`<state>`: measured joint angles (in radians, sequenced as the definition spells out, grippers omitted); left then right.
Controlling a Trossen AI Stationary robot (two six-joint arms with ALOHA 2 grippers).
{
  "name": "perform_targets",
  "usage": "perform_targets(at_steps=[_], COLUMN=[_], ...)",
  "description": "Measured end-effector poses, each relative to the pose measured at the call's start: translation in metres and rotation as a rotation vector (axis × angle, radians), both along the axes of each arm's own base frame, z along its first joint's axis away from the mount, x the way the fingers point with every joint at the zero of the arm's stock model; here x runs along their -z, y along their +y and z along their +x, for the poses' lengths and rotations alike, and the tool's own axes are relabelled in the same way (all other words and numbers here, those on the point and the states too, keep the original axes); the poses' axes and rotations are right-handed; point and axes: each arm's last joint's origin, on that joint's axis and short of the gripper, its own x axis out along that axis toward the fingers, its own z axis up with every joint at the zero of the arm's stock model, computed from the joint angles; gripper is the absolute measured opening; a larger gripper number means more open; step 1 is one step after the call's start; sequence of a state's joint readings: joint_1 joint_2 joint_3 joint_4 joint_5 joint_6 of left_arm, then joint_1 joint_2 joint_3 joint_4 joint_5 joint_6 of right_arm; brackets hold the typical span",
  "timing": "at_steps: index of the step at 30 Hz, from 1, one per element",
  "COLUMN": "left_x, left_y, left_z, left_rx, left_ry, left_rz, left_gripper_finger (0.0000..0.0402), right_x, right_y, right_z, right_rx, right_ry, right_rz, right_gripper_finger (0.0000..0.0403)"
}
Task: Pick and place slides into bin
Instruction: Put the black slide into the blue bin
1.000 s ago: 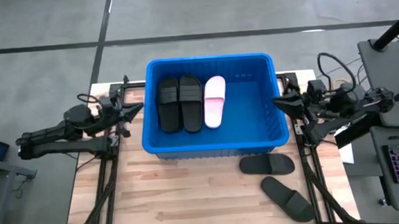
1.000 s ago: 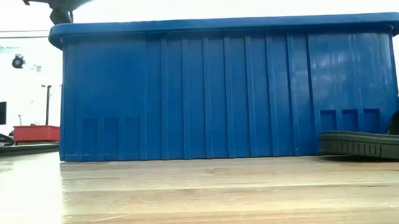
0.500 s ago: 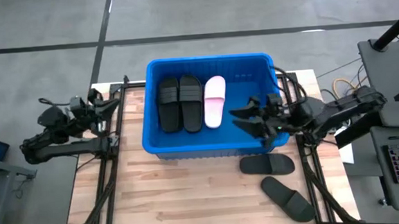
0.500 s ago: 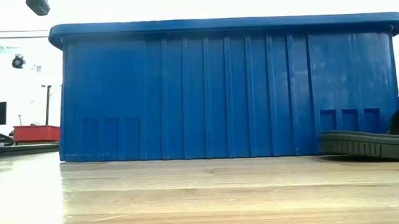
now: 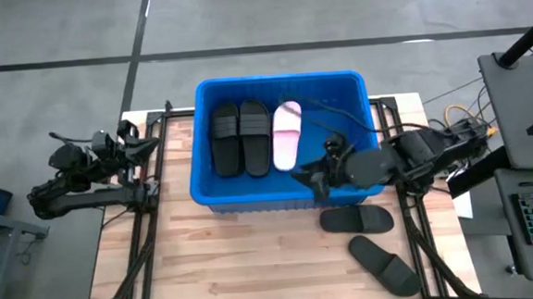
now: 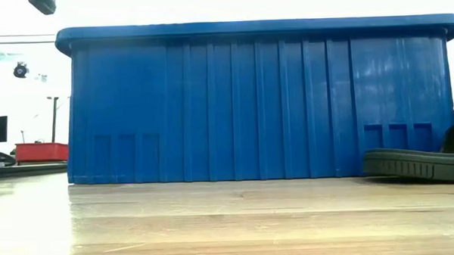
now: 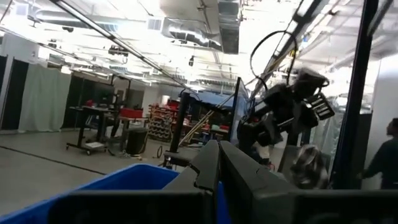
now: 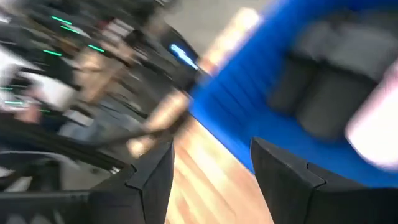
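Two black slides [image 5: 241, 139] lie side by side inside the blue bin [image 5: 347, 107], near its left wall. One pink slide [image 5: 287, 135] lies just beside them, on their right. The right half of the bin floor is bare.

Two more black slides are out on the wooden table [image 5: 237, 272]. One black slide [image 5: 357, 219] lies just in front of the bin, near its right corner. The other black slide [image 5: 384, 265] lies a bit nearer the table's front edge and is turned at a slant. The two are near each other but do not touch.

The right gripper [image 5: 312, 174] reaches over the bin from the right side. It hangs over the front part of the bin, close to the heel end of the pink slide. Its two dark fingers [image 8: 149, 180] stand wide apart, and nothing is between them. In the right wrist view the blue wall and the slides look smeared, so the small parts are hard to tell.

The left gripper [image 5: 157, 139] waits at the left side of the table, just outside the bin's left wall. Its fingers [image 7: 208, 168] are pressed together and hold nothing.

From table height, the bin's ribbed front wall fills most of the view. The sole of one black slide pokes out at its right side, flat on the wood.
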<state>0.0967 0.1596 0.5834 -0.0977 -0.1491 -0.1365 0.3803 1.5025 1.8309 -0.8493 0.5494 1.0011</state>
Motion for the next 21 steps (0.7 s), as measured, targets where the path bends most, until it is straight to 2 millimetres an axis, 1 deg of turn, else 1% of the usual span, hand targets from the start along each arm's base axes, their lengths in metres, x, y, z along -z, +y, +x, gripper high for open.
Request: perform_targets(at_steps=[6,12,16,21], left_x=[0.002,0.003,0.003,0.003], left_y=[0.0,0.0,0.0,0.0], left_z=[0.002,0.002,0.002,0.002], left_rx=[0.003,0.004,0.004,0.004], left_ry=[0.037,0.036,0.039,0.039], left_rz=[0.038,0.039,0.038,0.039], left_gripper_finger=[0.0,0.0,0.0,0.0], right_x=[0.013,0.037,0.059,0.099], right_y=[0.01,0.03,0.044,0.06], right_z=[-0.001,0.015,0.034,0.055], right_rx=[0.126,0.146,0.085,0.061], right_ry=[0.333,0.608,0.743,0.946], right_rz=[0.191,0.326,0.41,0.493], right_gripper_finger=[0.0203,0.0203,0.0203,0.0203])
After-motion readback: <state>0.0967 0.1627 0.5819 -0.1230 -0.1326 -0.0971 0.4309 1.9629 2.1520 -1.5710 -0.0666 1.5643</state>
